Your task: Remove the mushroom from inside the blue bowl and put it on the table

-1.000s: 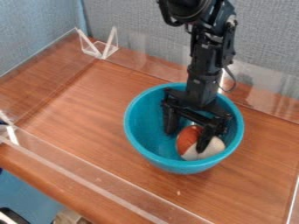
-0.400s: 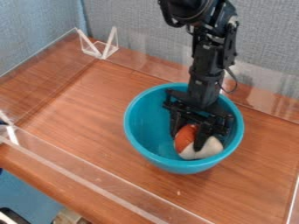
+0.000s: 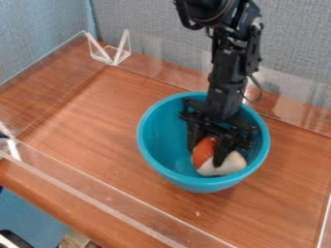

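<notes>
The blue bowl (image 3: 165,145) sits on the table (image 3: 91,116) right of the middle. Inside it lies the mushroom (image 3: 210,155), orange-red cap toward the left, cream stem (image 3: 229,166) low at the right. My black gripper (image 3: 215,150) reaches steeply down into the bowl from the arm (image 3: 229,58) above. Its fingers (image 3: 196,136) are closed in on the mushroom's cap, so it is shut on the mushroom. The mushroom still rests low inside the bowl.
Low clear acrylic walls (image 3: 77,189) run along the table's edges. A small white wire stand (image 3: 110,46) sits at the back left corner. A blue-grey partition stands behind the table. Bare wood stretches left of the bowl.
The gripper's fingers have come together on the mushroom since the earliest frame. The arm has stayed in place and the bowl has not shifted.
</notes>
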Tool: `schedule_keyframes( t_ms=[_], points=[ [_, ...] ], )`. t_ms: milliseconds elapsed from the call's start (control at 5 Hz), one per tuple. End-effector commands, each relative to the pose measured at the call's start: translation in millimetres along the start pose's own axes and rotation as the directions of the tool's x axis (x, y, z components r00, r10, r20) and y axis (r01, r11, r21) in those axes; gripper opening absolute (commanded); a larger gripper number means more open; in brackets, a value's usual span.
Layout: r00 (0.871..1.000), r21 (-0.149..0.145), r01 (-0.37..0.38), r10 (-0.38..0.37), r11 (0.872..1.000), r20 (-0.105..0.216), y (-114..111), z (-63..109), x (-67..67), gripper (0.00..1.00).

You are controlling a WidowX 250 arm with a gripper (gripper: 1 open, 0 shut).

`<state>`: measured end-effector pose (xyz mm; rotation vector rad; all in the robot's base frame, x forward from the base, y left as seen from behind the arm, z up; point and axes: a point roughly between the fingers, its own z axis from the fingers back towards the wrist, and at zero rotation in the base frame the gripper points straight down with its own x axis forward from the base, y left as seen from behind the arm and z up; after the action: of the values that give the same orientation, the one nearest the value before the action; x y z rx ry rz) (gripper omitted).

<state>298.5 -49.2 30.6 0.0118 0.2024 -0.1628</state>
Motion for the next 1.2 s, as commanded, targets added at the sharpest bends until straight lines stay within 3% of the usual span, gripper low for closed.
schedule_keyframes(
  t_ms=[0, 600, 1000],
  points=[
    [0.999, 0.012, -0.029, 0.029, 0.999, 0.039, 16, 13.4, 0.5, 0.0],
    [0.998, 0.018, -0.041, 0.04, 0.999, 0.053, 26, 21.1, 5.7, 0.0],
    [0.995, -0.002, -0.04, 0.04, 0.999, 0.088, 30, 38.6, -4.1, 0.0]
  ],
)
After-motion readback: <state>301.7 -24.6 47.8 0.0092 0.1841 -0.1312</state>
